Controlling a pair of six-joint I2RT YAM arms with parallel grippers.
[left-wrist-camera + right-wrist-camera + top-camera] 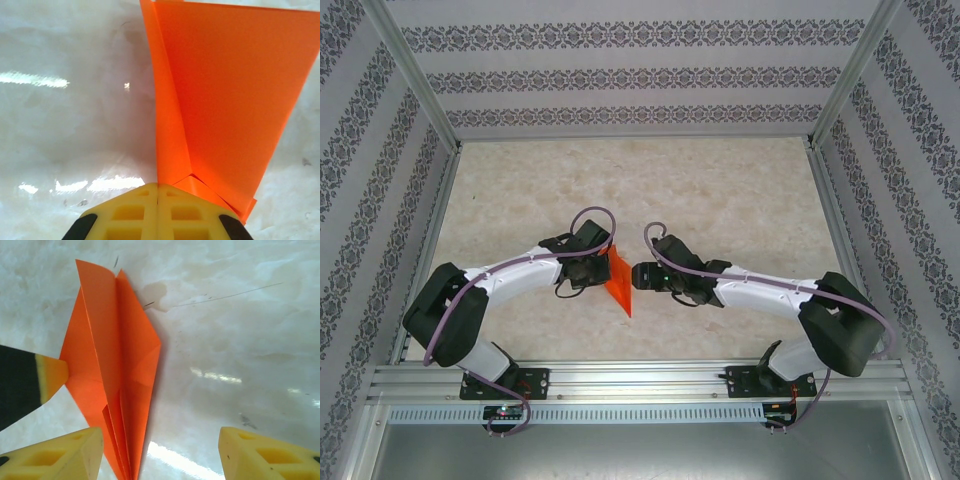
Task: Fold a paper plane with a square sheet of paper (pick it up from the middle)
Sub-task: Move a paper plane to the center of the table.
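Observation:
The square sheet of paper stands folded into an orange paper plane, a narrow pointed dart with layered creases, held on edge just above the table. My left gripper is shut on it. In the left wrist view the yellow fingertips meet at the left gripper, and the paper plane fans up from between them. My right gripper is open, right beside the plane. In the right wrist view the right gripper has nothing between its fingers, and the paper plane stands by its left finger.
The marble-patterned table is walled by patterned panels and aluminium posts. An aluminium rail runs along the near edge by both arm bases. The left gripper's yellow tip touches the plane's left side in the right wrist view.

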